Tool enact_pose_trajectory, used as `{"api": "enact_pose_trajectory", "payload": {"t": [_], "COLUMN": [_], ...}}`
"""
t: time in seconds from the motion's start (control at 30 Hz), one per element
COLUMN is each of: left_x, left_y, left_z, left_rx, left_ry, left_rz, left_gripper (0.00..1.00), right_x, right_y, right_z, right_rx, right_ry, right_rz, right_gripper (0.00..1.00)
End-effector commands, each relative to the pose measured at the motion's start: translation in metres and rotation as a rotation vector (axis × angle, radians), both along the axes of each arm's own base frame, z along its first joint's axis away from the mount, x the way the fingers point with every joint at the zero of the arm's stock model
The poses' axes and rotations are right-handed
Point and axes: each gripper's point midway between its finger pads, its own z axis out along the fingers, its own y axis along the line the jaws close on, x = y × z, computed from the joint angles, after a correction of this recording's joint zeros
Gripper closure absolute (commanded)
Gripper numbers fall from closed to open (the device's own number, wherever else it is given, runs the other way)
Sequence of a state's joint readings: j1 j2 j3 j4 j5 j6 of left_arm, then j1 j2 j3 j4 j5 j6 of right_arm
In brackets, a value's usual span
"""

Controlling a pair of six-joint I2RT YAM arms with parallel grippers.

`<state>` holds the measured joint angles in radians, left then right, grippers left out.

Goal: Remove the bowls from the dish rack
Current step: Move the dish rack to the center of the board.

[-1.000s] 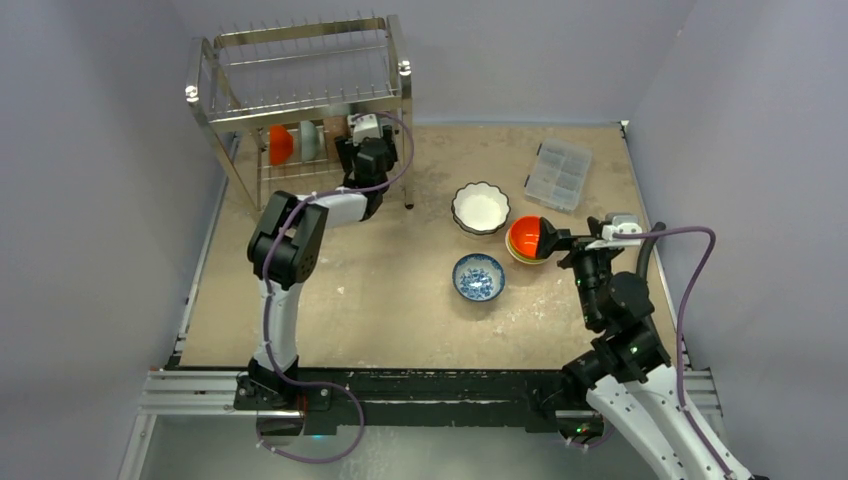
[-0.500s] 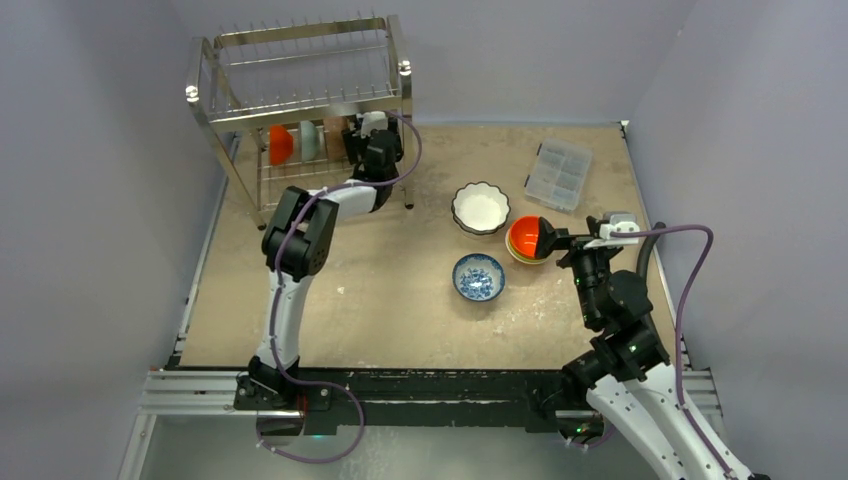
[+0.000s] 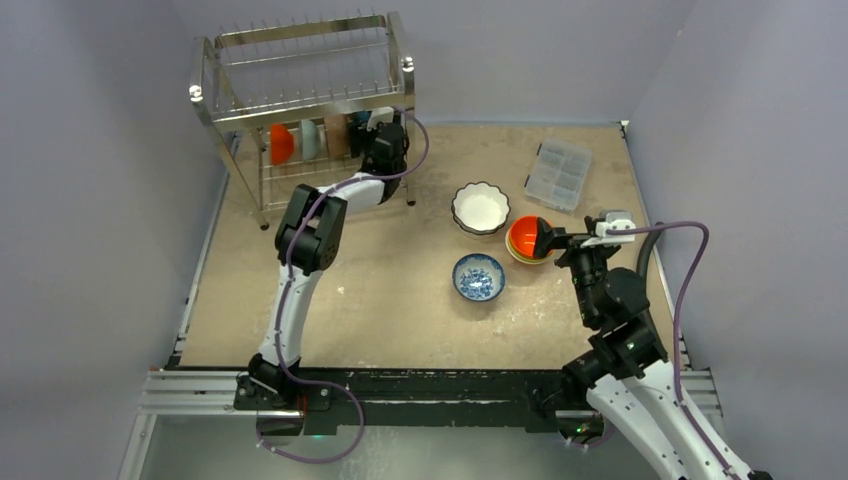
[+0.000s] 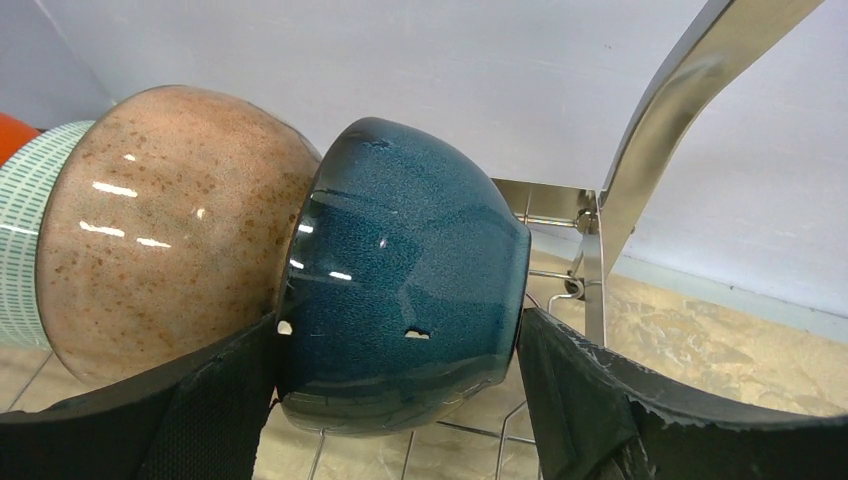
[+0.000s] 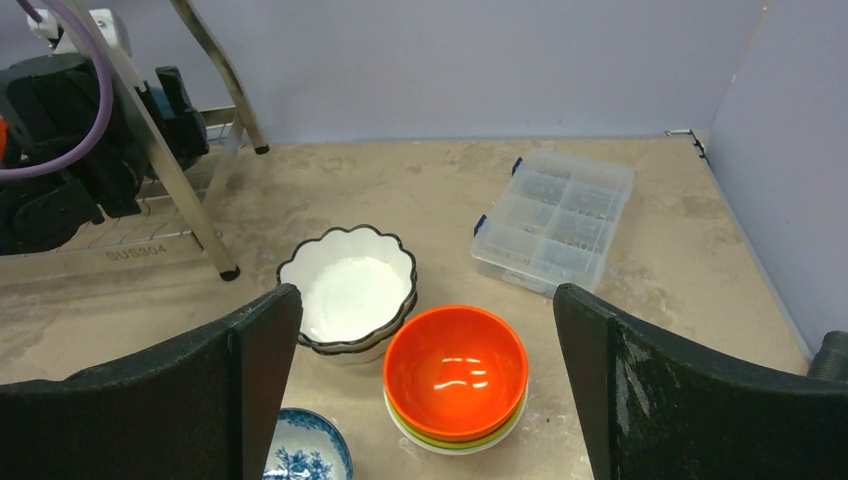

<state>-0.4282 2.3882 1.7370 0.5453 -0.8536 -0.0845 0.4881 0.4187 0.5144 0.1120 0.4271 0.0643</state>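
Note:
The dish rack [image 3: 300,110] stands at the far left, and its lower tier holds bowls on edge. In the left wrist view a teal bowl [image 4: 400,270] leans against a speckled tan bowl [image 4: 170,220], with a striped pale bowl [image 4: 30,230] behind them. My left gripper [image 4: 400,330] is open and its fingers straddle the teal bowl, one at each side. My right gripper [image 5: 425,300] hangs open and empty above an orange bowl [image 5: 455,370] stacked on others. A white scalloped bowl [image 5: 350,290] and a blue-patterned bowl [image 3: 478,277] sit on the table.
A clear compartment box [image 3: 558,175] lies at the far right of the table. The rack's steel leg [image 4: 620,200] rises just right of the teal bowl. Grey walls close in the table on three sides.
My left arm has stretched farther into the rack's lower tier, bringing its open fingers round the teal bowl. The right arm has barely moved.

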Motion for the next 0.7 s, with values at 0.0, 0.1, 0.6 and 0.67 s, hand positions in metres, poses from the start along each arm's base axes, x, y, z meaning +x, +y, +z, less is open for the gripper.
{"api": "enact_pose_trajectory", "payload": {"t": [0.0, 0.1, 0.6, 0.67], "left_x": [0.001, 0.001, -0.05, -0.058], "left_y": [-0.005, -0.005, -0.016, -0.015], "left_z": [0.002, -0.003, 0.039, 0.042], "left_rx": [0.08, 0.085, 0.101, 0.101], "left_ry": [0.036, 0.041, 0.04, 0.061], "left_rz": [0.04, 0.054, -0.038, -0.055], "left_gripper": [0.17, 0.17, 0.12, 0.12], "right_x": [0.002, 0.003, -0.001, -0.002], "right_y": [0.002, 0.004, 0.003, 0.004], "right_z": [0.005, 0.003, 0.008, 0.009], "right_rx": [-0.006, -0.009, -0.002, 0.002], "right_ry": [-0.029, -0.024, -0.046, -0.051], "right_rz": [0.008, 0.013, 0.022, 0.027], "right_gripper": [0.01, 0.01, 0.01, 0.01]}}
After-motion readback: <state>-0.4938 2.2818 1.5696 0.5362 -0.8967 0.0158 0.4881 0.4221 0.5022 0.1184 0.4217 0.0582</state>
